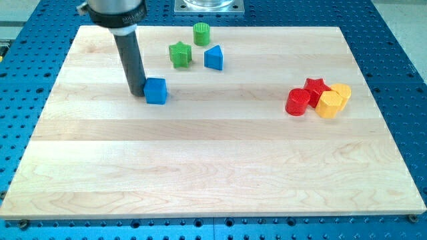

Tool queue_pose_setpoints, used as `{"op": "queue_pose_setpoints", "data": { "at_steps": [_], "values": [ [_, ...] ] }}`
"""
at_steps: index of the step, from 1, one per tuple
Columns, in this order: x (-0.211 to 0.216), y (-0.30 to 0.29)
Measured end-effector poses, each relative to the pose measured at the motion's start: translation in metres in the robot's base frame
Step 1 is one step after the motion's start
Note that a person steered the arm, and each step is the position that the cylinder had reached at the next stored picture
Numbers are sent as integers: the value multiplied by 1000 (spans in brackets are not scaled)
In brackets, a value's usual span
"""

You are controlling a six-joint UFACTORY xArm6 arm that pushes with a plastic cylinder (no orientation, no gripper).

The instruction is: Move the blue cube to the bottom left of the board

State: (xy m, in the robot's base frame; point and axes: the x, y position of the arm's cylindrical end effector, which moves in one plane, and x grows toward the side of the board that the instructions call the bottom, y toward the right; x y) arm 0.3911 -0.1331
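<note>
The blue cube sits on the wooden board in the upper left part of the view. My tip rests on the board right at the cube's left side, touching or nearly touching it. The dark rod rises from there toward the view's top left.
A green star, a green cylinder and a blue triangular block stand near the view's top middle. At the right lie a red cylinder, a red star and two yellow blocks, clustered together.
</note>
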Motion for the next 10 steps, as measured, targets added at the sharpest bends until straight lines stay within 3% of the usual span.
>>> {"op": "queue_pose_setpoints", "data": {
  "at_steps": [1, 2, 3, 4, 5, 7, 9, 10],
  "values": [
    [-24, -8],
    [1, 46],
    [69, 70],
    [117, 45],
    [128, 79],
    [164, -42],
    [189, 23],
    [218, -21]
  ]
}}
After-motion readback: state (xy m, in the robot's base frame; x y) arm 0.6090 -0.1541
